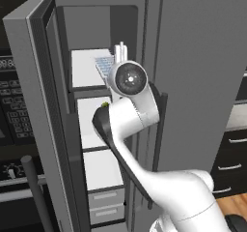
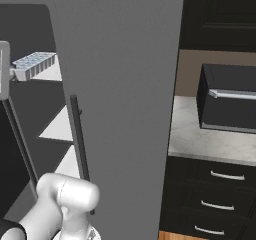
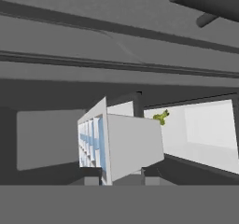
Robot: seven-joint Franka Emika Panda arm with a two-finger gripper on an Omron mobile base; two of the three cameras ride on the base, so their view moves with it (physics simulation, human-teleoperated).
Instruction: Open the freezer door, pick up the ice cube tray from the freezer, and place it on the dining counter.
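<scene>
I see the freezer door (image 1: pixel 34 120) as matt grey, like painted metal, smooth with no shine. Its shelves (image 1: pixel 89 69) look like smooth white plastic. The ice cube tray (image 3: pixel 119 143) seems matt white plastic, with pale blue cubes a little glassy. The arm (image 1: pixel 135 110) has a glossy white shell. At the right, the counter (image 2: pixel 200 139) looks like polished marbled stone above dark glossy drawers (image 2: pixel 220 189) with metal handles.

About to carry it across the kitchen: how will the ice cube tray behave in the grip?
The ice cube tray looks rigid and probably light. It is held at one end, so it may droop or twist. Held roughly level, its cubes should stay in.
</scene>
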